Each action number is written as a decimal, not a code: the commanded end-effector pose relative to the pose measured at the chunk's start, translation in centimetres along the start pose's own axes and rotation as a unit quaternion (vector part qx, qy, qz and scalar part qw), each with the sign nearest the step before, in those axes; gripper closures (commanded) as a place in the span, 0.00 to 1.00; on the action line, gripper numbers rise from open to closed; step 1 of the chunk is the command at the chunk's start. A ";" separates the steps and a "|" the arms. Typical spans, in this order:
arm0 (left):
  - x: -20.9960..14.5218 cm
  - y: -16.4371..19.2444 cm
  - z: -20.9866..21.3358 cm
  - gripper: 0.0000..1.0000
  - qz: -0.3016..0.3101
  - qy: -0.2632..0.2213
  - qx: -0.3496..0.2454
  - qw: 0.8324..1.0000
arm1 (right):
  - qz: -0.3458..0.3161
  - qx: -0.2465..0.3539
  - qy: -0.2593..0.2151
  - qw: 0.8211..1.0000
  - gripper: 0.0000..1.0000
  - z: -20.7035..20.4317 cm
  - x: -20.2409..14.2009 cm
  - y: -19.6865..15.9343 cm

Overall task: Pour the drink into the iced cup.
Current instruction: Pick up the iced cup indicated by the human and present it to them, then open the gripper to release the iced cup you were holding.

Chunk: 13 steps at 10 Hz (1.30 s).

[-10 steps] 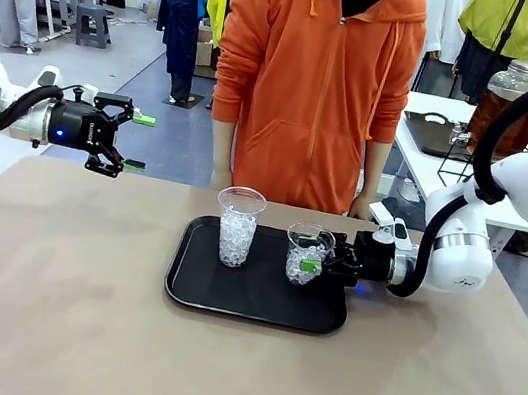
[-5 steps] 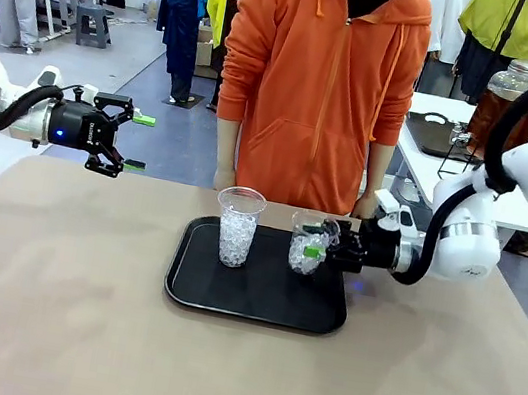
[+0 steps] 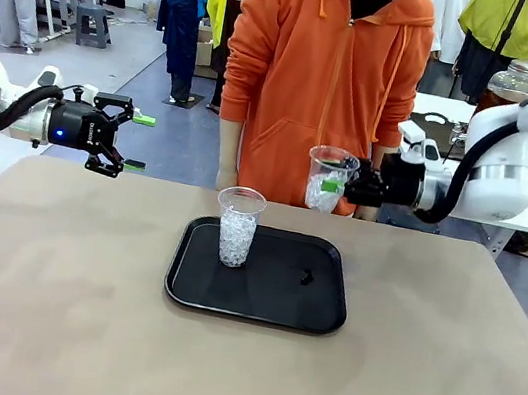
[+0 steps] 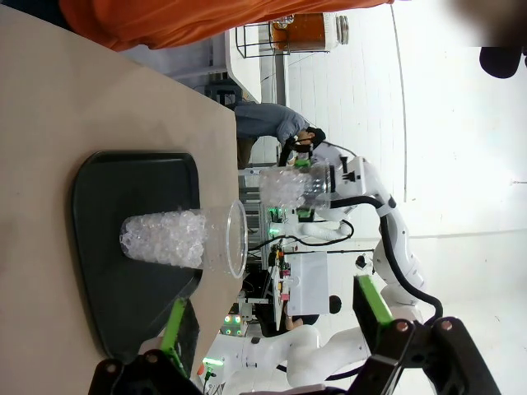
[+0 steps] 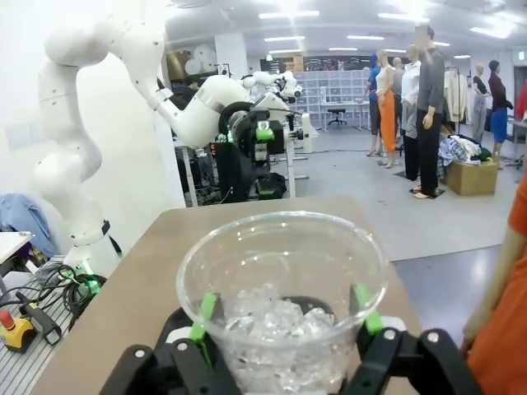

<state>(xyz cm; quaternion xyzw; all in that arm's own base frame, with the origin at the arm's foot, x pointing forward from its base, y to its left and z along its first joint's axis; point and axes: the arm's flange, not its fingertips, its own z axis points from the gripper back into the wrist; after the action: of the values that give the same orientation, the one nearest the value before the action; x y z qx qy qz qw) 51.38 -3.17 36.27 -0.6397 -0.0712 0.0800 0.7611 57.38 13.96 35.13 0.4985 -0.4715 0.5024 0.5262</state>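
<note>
Front view: the left gripper (image 3: pixel 139 142) hangs in the air over the table's (image 3: pixel 44 303) left far corner, its jaws spread wide with nothing between them. The right gripper (image 3: pixel 331 184) is clamped from the side on an iced cup (image 3: pixel 328 174), a clear plastic cup partly filled with ice, held upright in the air above the table's far edge, just in front of a person in an orange hoodie (image 3: pixel 313 84). A second iced cup (image 3: pixel 237 226) stands upright on the left part of a black tray (image 3: pixel 255 314) in the middle of the table. A small dark speck (image 3: pixel 306 278) lies on the tray's right part. The drink (image 3: pixel 501 99), amber-brown, sits in a lidded glass jar (image 3: pixel 521 70) on a white side table behind the right arm, well apart from both cups.

Left wrist view: the left gripper's (image 4: pixel 276 317) green pads (image 4: pixel 372 300) stand far apart and empty. Beyond them the second iced cup (image 4: pixel 177 239) stands on the tray (image 4: pixel 107 173), and farther off the right gripper (image 4: pixel 306 186) grips the iced cup (image 4: pixel 284 186). The jar of drink (image 4: pixel 303 30) shows at the top edge.

Right wrist view: the right gripper (image 5: pixel 284 322) has its two pads (image 5: pixel 204 315) pressed against opposite sides of the iced cup (image 5: pixel 280 263), with ice at its bottom. An orange sleeve (image 5: pixel 512 255) shows at the right edge.
</note>
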 end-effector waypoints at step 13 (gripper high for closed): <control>0.0 -0.1 0.0 0.00 -0.005 -0.003 -0.002 1.000 | 0.000 0.000 0.000 1.000 0.20 0.0 0.0 0.0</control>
<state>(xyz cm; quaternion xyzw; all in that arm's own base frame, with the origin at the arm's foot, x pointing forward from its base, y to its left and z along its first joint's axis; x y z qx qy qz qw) 51.38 -3.17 36.27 -0.6397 -0.0712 0.0800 0.7611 57.55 13.88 34.71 0.5005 -0.4666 0.4974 0.5332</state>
